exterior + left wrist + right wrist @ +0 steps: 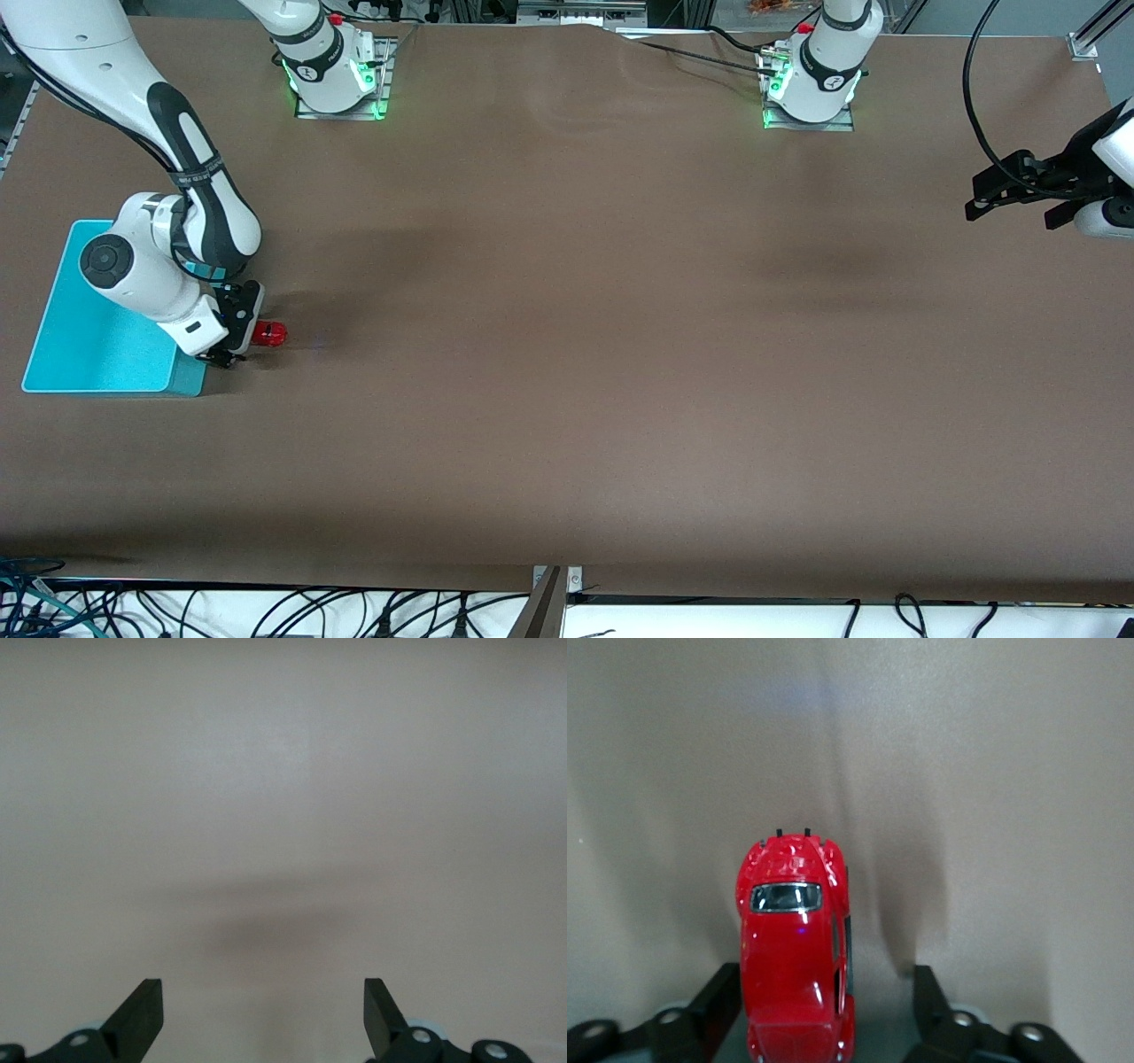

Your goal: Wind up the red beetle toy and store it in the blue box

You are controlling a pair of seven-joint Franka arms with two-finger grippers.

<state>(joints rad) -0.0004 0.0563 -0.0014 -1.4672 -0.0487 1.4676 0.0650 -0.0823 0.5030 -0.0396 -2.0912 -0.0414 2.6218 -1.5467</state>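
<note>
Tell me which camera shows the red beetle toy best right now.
The right wrist view: the red beetle toy fills it, between the right gripper's fingers. The front view shows only a red speck beside the blue box; the left wrist view, none.

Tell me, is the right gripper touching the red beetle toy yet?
Cannot tell. In the right wrist view the red beetle toy sits between the right gripper fingers, tight against one, a clear gap to the other.
</note>
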